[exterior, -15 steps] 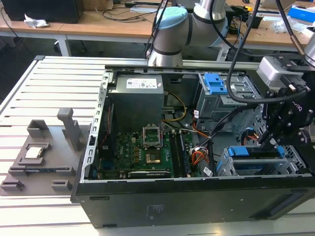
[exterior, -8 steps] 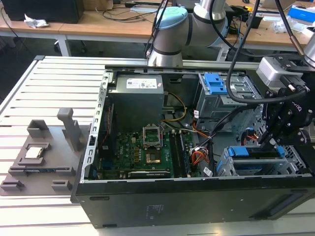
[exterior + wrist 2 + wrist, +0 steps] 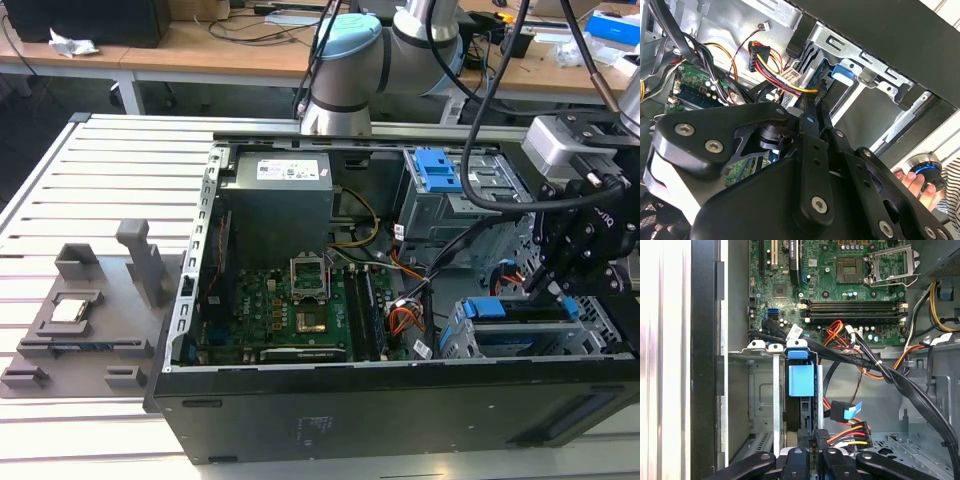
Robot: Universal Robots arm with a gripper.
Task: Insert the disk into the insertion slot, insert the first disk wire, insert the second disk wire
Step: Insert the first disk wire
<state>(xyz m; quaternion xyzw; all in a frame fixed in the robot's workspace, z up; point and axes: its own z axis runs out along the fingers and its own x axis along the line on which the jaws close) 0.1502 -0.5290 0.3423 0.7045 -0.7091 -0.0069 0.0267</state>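
The disk (image 3: 520, 313), in its blue carrier, sits inside the insertion slot (image 3: 458, 345) at the case's corner on the exterior view's right. In the first wrist view the disk (image 3: 801, 382) stands edge-on in the grey slot (image 3: 762, 390). My gripper (image 3: 553, 285) hangs at the disk's rear end. Its fingers (image 3: 797, 460) are closed around a black connector (image 3: 820, 436) with red, orange and yellow wires, held against the disk's back edge. A blue-ended wire (image 3: 842, 411) lies loose beside it. In the second wrist view the gripper (image 3: 814, 116) meets the yellow and red wires (image 3: 790, 85).
A taller grey cage with a blue latch (image 3: 438, 172) stands behind the slot. Thick black cables (image 3: 900, 380) cross over the motherboard (image 3: 290, 310). A person's hand (image 3: 910, 181) rests on a round knob outside the case. A grey fixture (image 3: 80, 310) lies on the slatted table.
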